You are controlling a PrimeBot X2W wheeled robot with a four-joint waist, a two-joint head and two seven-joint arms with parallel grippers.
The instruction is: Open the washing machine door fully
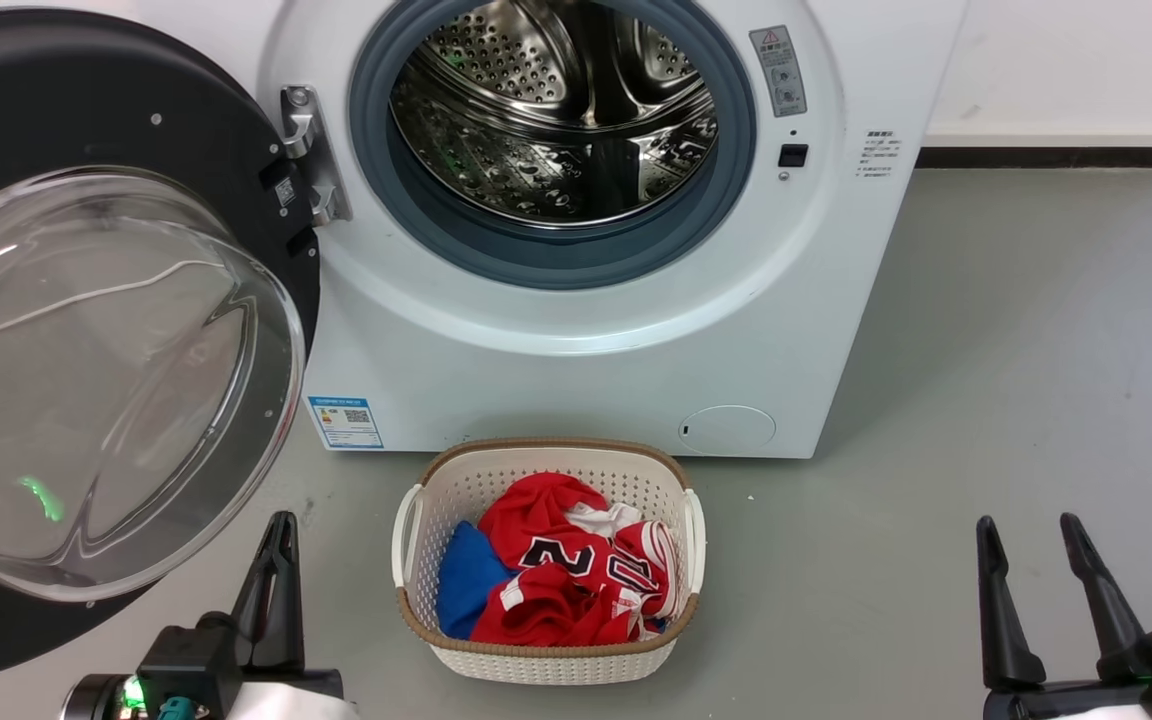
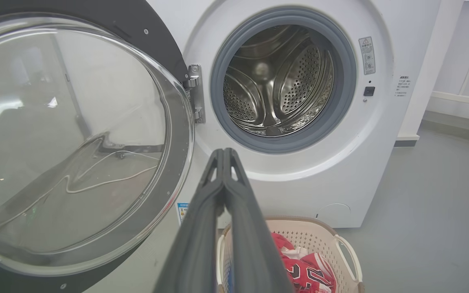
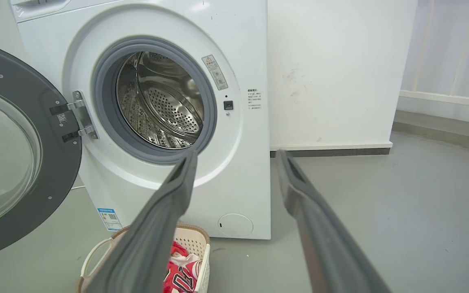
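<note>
1. Nearest me, my left pincer [image 2: 223,154] has its two fingers pressed together on nothing. My right pincer [image 3: 237,156] stands spread apart, empty.
2. The washing machine door [image 1: 186,110] hangs swung out to the left of the washing machine [image 1: 636,350] on its hinge [image 1: 311,150], just beyond my left pincer.
3. I judge it heavy and stiff. Its glass bowl [image 2: 67,134] looks slick and breakable.
4. I'd press on the black rim [image 3: 59,162], far from the hinge, never on the glass.

Fingers [image 1: 1001,600] are long, dark, tapering; wrist block [image 1: 186,655] black (green light [image 1: 133,690], teal plug [image 1: 174,710]).
</note>
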